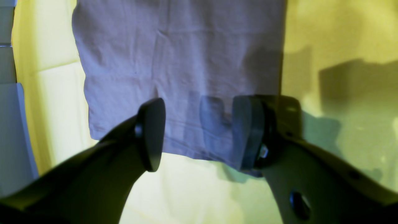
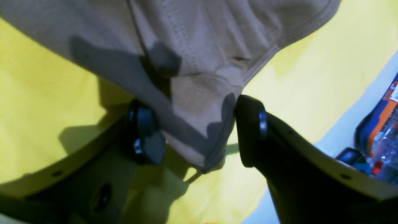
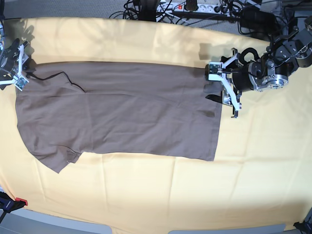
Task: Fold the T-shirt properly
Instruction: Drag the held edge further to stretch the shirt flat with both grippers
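Both grippers sit wide apart at the two ends of the shirt, and neither has cloth in its grasp. Left gripper (image 1: 199, 133) hangs over the hem edge, jaws spread, nothing pinched between them; its shadow falls on the fabric below. Right gripper (image 2: 199, 133) is released too, jaws spread either side of a bunched corner by the collar end, one finger (image 2: 248, 130) just beside the seam; whether it touches I cannot tell.

Out from there, the T-shirt (image 3: 122, 107) lies folded lengthwise, hem toward the left gripper (image 3: 225, 92), collar end toward the right gripper (image 3: 17, 63), one short sleeve (image 3: 56, 156) sticking out at the near edge. Under it all, the yellow cloth (image 3: 161, 195) covers the table. Beyond the far edge, a tangle of cables (image 3: 195, 9).
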Motion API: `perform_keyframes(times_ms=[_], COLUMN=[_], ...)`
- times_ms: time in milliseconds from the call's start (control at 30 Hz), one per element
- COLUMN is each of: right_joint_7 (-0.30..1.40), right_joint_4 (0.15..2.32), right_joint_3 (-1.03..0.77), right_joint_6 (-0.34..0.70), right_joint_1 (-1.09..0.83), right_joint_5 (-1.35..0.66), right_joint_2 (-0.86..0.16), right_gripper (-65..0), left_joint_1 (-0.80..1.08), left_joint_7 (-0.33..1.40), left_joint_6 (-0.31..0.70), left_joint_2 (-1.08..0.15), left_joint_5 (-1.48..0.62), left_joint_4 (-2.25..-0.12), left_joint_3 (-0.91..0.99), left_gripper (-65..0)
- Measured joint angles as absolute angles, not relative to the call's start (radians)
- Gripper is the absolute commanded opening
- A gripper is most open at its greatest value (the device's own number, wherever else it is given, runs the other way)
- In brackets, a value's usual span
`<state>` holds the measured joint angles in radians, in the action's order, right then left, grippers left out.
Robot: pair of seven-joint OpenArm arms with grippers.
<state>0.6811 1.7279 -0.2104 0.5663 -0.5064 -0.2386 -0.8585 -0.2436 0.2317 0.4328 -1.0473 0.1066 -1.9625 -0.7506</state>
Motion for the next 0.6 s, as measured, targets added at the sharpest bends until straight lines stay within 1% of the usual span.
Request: perform_keyframes(times_ms=[67,133,167,300,400,467,533,600], right_joint_7=[0.680,0.681,0.681,0.681,0.681,0.681,0.682,0.682], right_joint_4=[1.728,1.728,1.728,1.728,1.728,1.728,1.728,1.728], right_joint_3=[-0.211,-0.211,-0.211,-0.211,-0.211,-0.211,-0.211,-0.211], right_joint_6=[0.607,0.607,0.606,0.606,0.606,0.594,0.580,0.577], right_joint_1=[-0.506,-0.506,-0.506,-0.506,-0.506,-0.506,-0.506,-0.506], right_joint_5=[-0.262,-0.273,-0.273,-0.273,-0.273,-0.274,-0.280,-0.280], right_joint_2=[-0.858,-0.858,-0.858,-0.858,-0.858,-0.858,-0.856,-0.855], right_gripper=[-28.2,-28.2,-28.2,-28.2,-28.2,-28.2,-28.2,-28.2], left_joint_1=[-0.244,-0.244,-0.243,-0.244,-0.244,-0.244,-0.244,-0.244], left_joint_7=[0.232,0.231,0.233,0.232,0.229,0.228,0.226,0.210], left_joint_6=[0.471,0.528,0.540,0.536,0.561,0.558,0.531,0.531], left_joint_2=[-1.047,-1.047,-1.047,-1.047,-1.047,-1.047,-1.044,-1.037], left_joint_5=[0.084,0.076,0.076,0.086,0.132,0.131,0.135,0.159], left_joint_4=[-1.963,-1.963,-1.963,-1.963,-1.963,-1.950,-1.919,-1.888], left_joint_3=[-0.751,-0.751,-0.751,-0.751,-0.751,-0.751,-0.751,-0.751], left_gripper=[-31.4,-31.4,-31.4,-31.4,-31.4,-31.4,-31.4,-31.4])
